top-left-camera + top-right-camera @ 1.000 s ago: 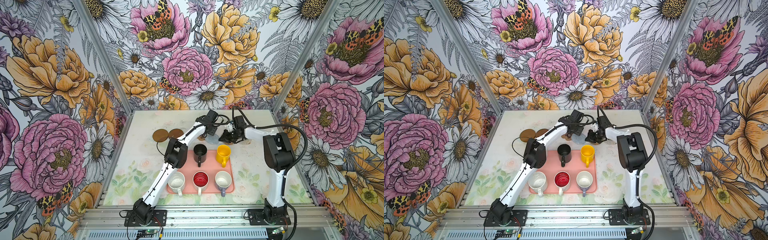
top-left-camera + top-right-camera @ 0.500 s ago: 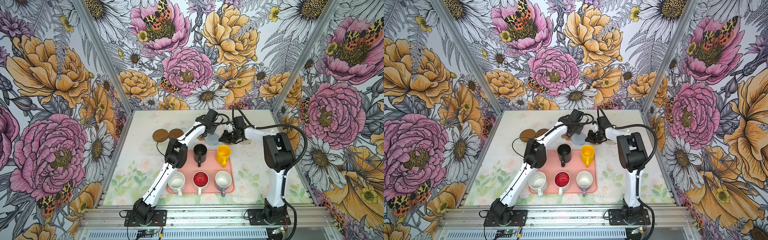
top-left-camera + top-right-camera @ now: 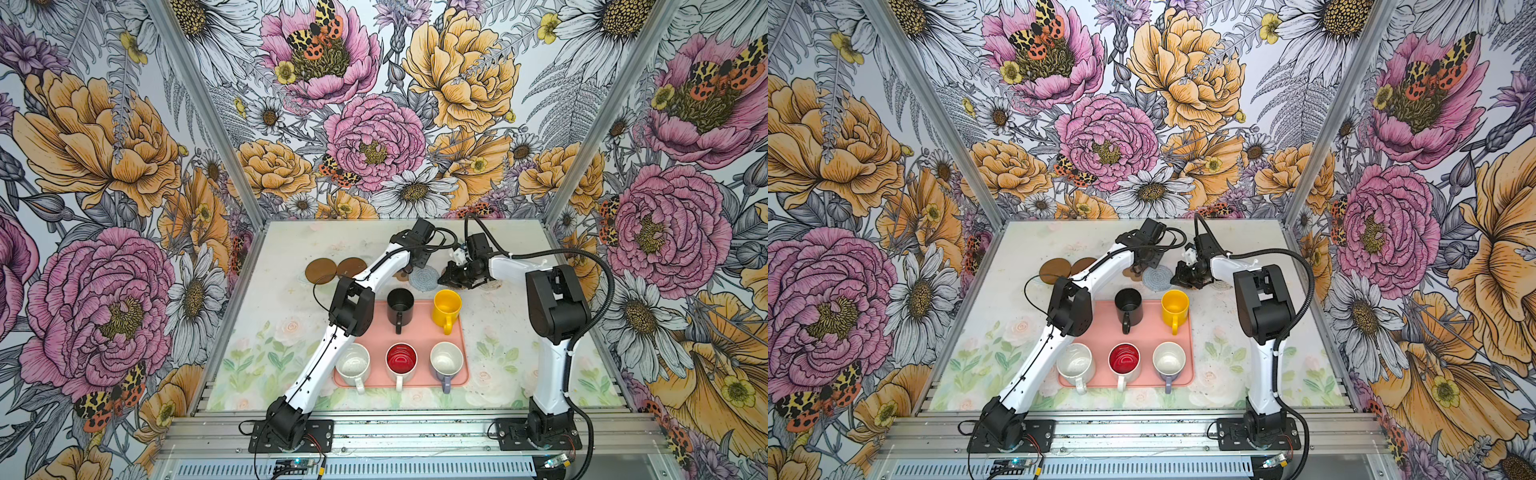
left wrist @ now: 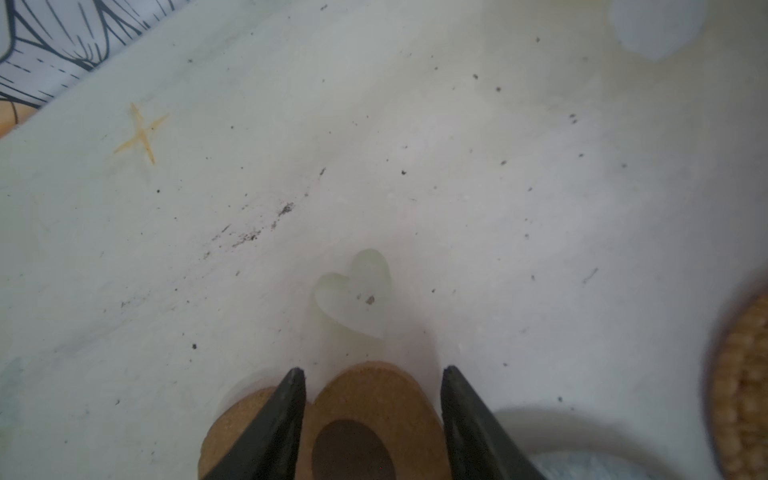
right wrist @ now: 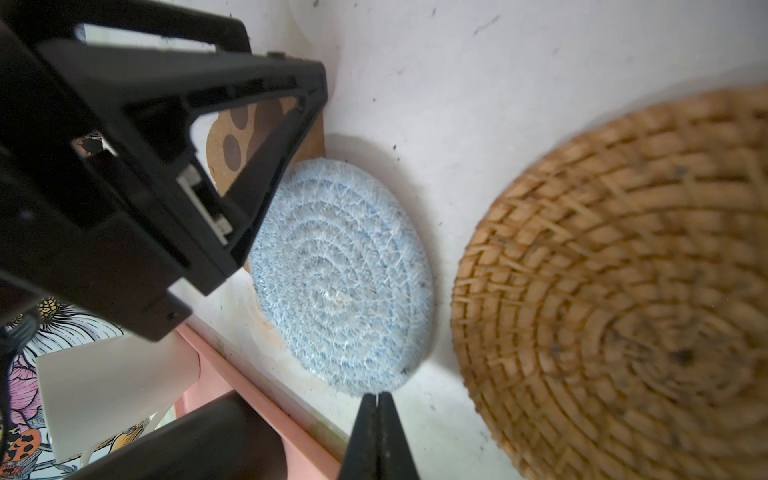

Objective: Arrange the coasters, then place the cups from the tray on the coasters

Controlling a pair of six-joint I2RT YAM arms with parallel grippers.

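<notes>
Left gripper (image 4: 374,372): jaws apart, straddling one toe lobe of the paw-print coaster (image 4: 374,409). Whether the pads press its edges I cannot tell.
Right gripper (image 5: 378,401): jaws pressed together on nothing, tips at the rim of the grey-blue coaster (image 5: 340,286).
Coaster edges: the paw-print coaster meets the grey-blue coaster's rim. The rattan coaster (image 5: 623,291) lies just beside the grey-blue one, with a thin strip of table between them.
Coaster row: in both top views it runs at 12 o'clock of the tray (image 3: 420,332). The brown discs (image 3: 321,271) sit at 10 o'clock, edges meeting, and the rattan coaster at 1 o'clock lies partly under the right gripper.
Tray edge: in the right wrist view its back rim passes close by the grey-blue coaster.
Mugs: all stand upright on the tray. The black mug (image 3: 400,305) and yellow mug (image 3: 447,305) are in the back row; the white mug (image 3: 352,361), red-lined mug (image 3: 401,358) and lavender mug (image 3: 446,358) are in front.
Open room: bare table (image 3: 274,316) lies at 9 o'clock of the tray, at 3 o'clock toward the right arm, and behind the coaster row at 12 o'clock.
</notes>
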